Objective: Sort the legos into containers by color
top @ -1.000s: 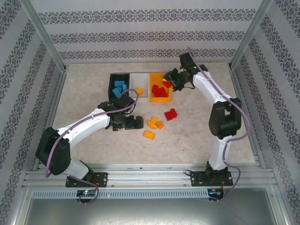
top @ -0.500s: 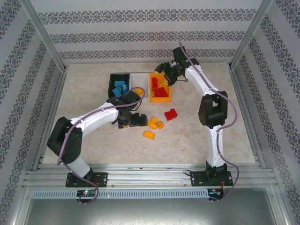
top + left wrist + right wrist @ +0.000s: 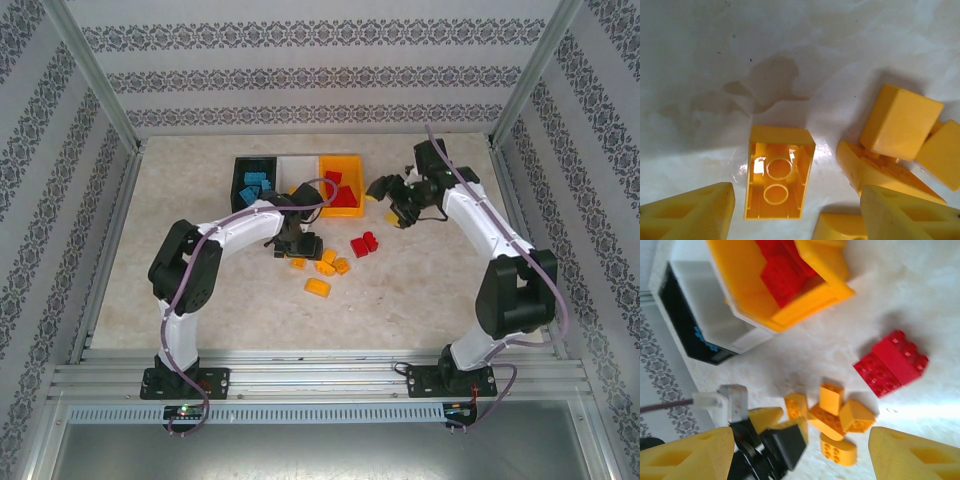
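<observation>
Left claw [image 3: 797,190] stands open astride the inverted yellow brick [image 3: 779,175], aligned for grasping; right claw [image 3: 801,435] hangs open, empty.

Three bins stand in a row on the worktop [image 3: 450,300]: one black bin [image 3: 254,160], one white bin [image 3: 298,169] and one yellow bin [image 3: 342,160]. Five yellow bricks [image 3: 317,288] lie loose, beside two loose red bricks [image 3: 363,243]. Several blue bricks [image 3: 254,185] and several binned red bricks [image 3: 346,197] are too jumbled to count.
</observation>
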Motion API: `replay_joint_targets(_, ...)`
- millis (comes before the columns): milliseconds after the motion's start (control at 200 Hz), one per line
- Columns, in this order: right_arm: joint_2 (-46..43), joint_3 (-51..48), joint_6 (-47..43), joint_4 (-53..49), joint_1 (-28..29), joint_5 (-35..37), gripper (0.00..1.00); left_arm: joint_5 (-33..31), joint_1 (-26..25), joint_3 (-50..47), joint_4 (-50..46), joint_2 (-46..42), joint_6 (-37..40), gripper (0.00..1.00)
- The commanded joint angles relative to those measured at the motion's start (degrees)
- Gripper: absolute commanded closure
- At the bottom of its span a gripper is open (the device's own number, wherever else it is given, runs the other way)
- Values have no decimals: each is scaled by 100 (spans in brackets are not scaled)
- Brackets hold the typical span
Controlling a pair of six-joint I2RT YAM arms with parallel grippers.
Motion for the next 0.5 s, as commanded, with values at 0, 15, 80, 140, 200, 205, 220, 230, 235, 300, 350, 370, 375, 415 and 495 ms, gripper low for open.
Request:
replay_joint_targets(0,-353,-438,-141,115,-17,-106,29,-197,51,184,-444,65,320,33)
replay_joint_targets(15,-384,-497,-136,126,-15,-99,28,-208,47,176,-450,75,336,33)
replay_joint_targets(80,-486,-701,-58,216,-12,-120,29,-237,47,138,-461,111,374,34)
replay_joint_targets(140,-572,-842,16,310,-3,-143,29,-250,47,94,-441,137,383,38)
replay_joint_targets(200,-625,-933,78,365,17,-143,29,-254,47,55,-406,163,385,41)
replay_joint_targets(205,-627,-943,85,370,16,-143,29,-251,47,50,-405,168,385,41)
replay_joint_targets(220,-644,-958,95,377,32,-135,29,-253,47,34,-389,173,385,42)
replay_joint_targets(230,-652,-968,106,387,39,-134,29,-250,47,25,-381,180,380,42)
replay_joint_targets(235,-658,-970,108,390,44,-134,29,-249,47,22,-380,181,377,43)
replay_joint_targets(300,-712,-1007,119,381,84,-125,29,-257,47,7,-343,230,384,47)
replay_joint_targets(350,-742,-1025,110,350,107,-105,29,-270,47,-15,-308,277,371,48)
replay_joint_targets(370,-771,-1031,102,333,105,-107,29,-272,55,-16,-300,291,373,49)
replay_joint_targets(375,-774,-1032,101,332,108,-107,29,-265,55,-20,-295,293,374,49)
replay_joint_targets(415,-804,-1057,101,307,110,-108,29,-258,55,-25,-290,334,375,50)
replay_joint_targets(495,-875,-1103,72,263,101,-99,29,-249,64,-60,-260,376,358,51)
